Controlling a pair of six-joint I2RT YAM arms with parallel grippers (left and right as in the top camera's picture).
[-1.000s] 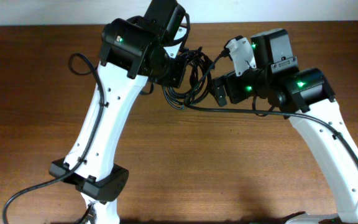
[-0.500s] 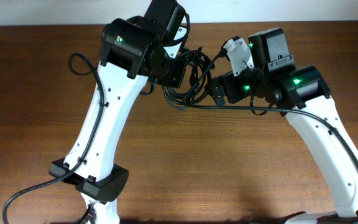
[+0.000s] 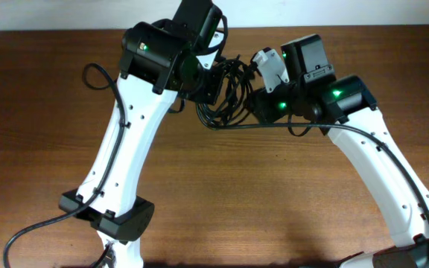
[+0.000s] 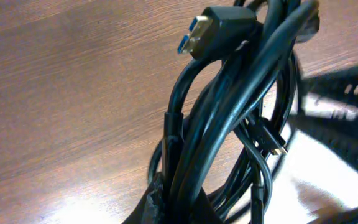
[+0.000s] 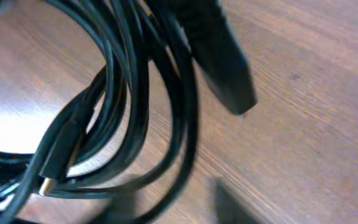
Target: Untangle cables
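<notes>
The cables [image 3: 227, 89] hang as one tangled black bundle between the two arms, toward 12 o'clock on the table [image 3: 274, 193]. In the left wrist view the bundle [image 4: 229, 124] rises from the bottom edge in stacked loops. A USB plug [image 4: 210, 31] with a blue insert tops the bundle at 12 o'clock, and a small plug [image 4: 272, 140] with a gold tip pokes out at 3 o'clock. The left gripper [image 3: 213, 83] sits at 9 o'clock of the bundle, clenched on the cables, with the loops standing up off the wood. The right gripper [image 3: 258, 104] is at 4 o'clock of the bundle, right against it. In the blurred right wrist view one dark plug [image 5: 219, 56] lies just beside the loops [image 5: 123, 93], at their 2 o'clock. Whether that gripper is released or grasping cannot be told.
</notes>
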